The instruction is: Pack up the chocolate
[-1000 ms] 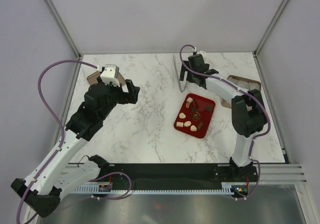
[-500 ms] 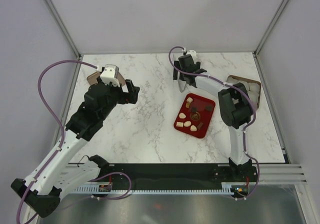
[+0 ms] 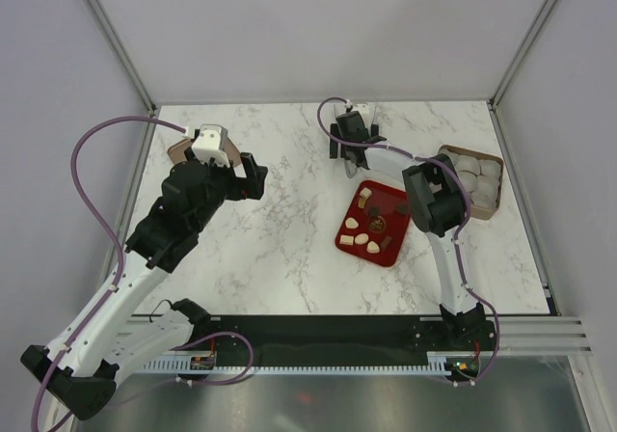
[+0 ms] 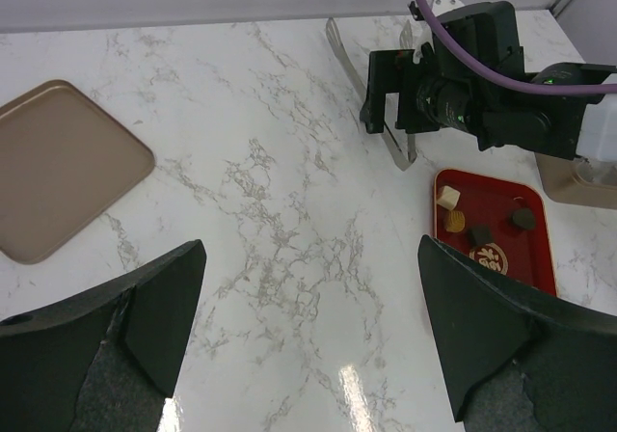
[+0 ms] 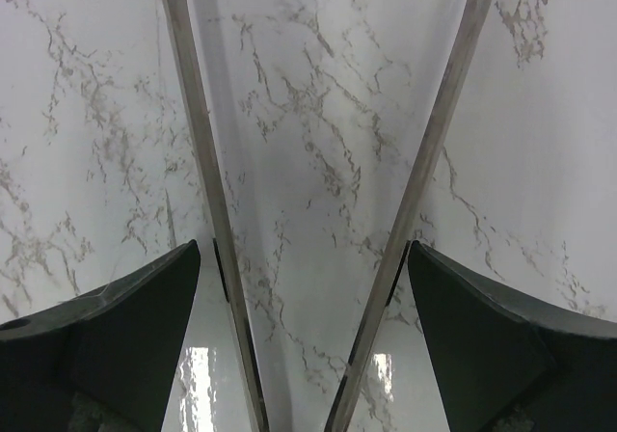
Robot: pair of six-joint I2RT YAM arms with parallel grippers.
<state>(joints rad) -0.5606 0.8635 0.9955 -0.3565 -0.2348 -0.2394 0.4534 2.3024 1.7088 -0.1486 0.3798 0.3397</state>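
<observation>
veined glossy marble [image 3: 289, 239], small moulded chocolates [image 4: 447, 198]

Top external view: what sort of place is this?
Probably a lab test cell: plain walls on metal frame posts box in a marble-pattern table, the left arm and right arm are bolted to a rail, and the chocolates sit staged on a red tray.

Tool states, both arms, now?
Left tool: open, empty.
Right tool: open, tongs lying between its fingers, not squeezed.

Bright, even overhead light; soft shadows; glare patches on marble table [image 4: 270, 162]; frames sharp.
</observation>
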